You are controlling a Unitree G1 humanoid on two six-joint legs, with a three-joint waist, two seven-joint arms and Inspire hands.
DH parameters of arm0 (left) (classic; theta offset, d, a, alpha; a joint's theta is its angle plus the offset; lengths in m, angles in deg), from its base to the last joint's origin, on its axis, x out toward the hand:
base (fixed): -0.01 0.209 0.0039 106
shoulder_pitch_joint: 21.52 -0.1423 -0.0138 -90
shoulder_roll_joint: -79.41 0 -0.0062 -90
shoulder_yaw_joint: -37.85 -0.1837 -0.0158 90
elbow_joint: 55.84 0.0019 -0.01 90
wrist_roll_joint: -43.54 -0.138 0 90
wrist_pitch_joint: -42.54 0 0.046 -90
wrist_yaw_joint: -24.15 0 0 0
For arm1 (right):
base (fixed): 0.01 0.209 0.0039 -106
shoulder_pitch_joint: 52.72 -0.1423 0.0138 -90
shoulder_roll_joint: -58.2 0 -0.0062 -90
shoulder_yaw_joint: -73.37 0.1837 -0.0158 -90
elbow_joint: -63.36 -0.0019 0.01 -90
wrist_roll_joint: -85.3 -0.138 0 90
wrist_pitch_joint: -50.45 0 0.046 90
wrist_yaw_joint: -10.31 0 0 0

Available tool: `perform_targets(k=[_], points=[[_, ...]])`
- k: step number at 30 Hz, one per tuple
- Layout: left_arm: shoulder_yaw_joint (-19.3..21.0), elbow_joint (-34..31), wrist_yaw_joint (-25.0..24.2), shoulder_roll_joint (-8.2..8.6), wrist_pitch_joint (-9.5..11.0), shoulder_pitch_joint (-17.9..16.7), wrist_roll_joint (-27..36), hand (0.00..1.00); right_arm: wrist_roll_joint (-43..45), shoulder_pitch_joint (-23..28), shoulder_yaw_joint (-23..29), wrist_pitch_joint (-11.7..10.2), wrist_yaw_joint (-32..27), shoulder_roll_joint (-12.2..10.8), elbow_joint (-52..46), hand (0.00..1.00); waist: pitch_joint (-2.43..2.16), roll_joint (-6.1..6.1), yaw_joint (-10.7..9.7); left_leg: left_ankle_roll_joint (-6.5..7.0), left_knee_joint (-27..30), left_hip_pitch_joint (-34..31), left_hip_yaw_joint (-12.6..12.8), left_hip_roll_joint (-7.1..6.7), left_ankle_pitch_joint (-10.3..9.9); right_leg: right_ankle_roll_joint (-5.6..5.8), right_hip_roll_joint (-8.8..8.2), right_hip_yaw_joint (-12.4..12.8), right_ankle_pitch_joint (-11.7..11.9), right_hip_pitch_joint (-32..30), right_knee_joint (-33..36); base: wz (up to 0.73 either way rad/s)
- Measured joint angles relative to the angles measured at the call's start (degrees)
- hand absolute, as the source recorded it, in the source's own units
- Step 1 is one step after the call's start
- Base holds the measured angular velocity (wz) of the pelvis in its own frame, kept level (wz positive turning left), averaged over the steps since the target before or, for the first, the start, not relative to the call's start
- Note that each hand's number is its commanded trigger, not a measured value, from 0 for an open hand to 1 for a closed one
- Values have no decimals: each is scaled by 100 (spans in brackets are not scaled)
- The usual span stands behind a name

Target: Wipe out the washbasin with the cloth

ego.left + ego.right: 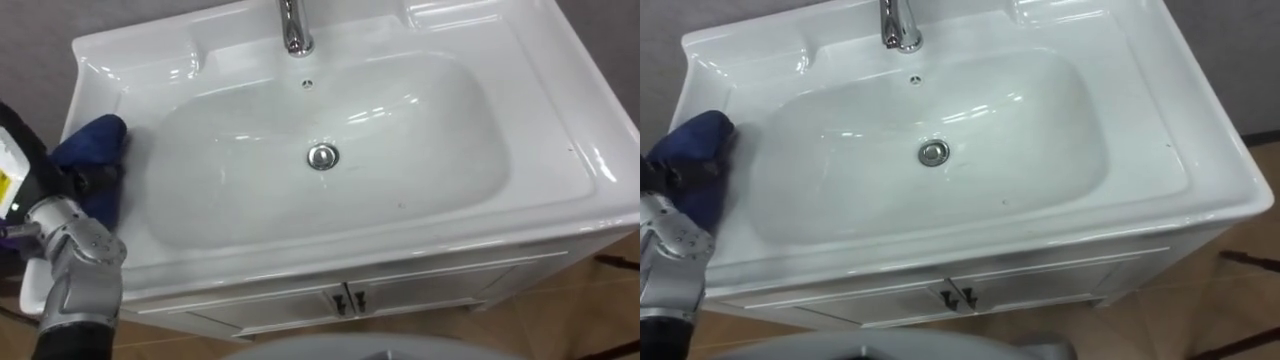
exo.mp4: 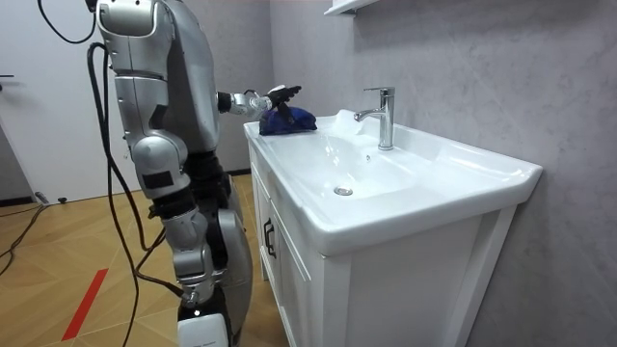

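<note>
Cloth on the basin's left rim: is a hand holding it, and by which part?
The left hand lies on the near part of the blue cloth at the basin rim; it is open and does not grip it.

White glossy basin [image 1: 420, 215] with a wide, shallow oval bowl and 1 chrome drain [image 1: 322, 156] pretty much dead centre. The dark blue cloth [image 1: 90, 140] sits bunched up on the left rim, right at the bowl's edge.
</note>
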Motion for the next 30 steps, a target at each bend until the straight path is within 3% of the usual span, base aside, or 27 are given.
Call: perform_targets(k=[4, 7, 16, 30], points=[[-1, 2, -29, 15, 119, -5, 1124, 0, -5, 18, -5, -20, 0, -8, -29, 0, -9, -16, 14, 0, 2, 17, 1, 1, 0, 0, 2, 11, 0, 11, 16, 0], [-2, 16, -127, 17, 190, -5, 1435, 0, -2, 24, -4, -67, 3, -11, -32, 0, -14, -29, 22, 0, 2, 27, 1, 1, 0, 0, 1, 7, 0, 24, 19, 0], [-2, 72, -576, 16, 260, -5, 1569, 0, -8, 20, -14, -206, 5, -15, -78, 0, -19, -5, 31, 0, 2, 34, 2, 1, 0, 0, 1, 9, 0, 40, 10, 0], [-2, 73, -718, 16, 280, -2, 1568, 0, -156, 22, -15, -344, 5, -23, -101, 0, -9, -8, 37, 0, 2, 33, 2, 1, 0, 0, 1, 7, 0, 48, 2, 0]])
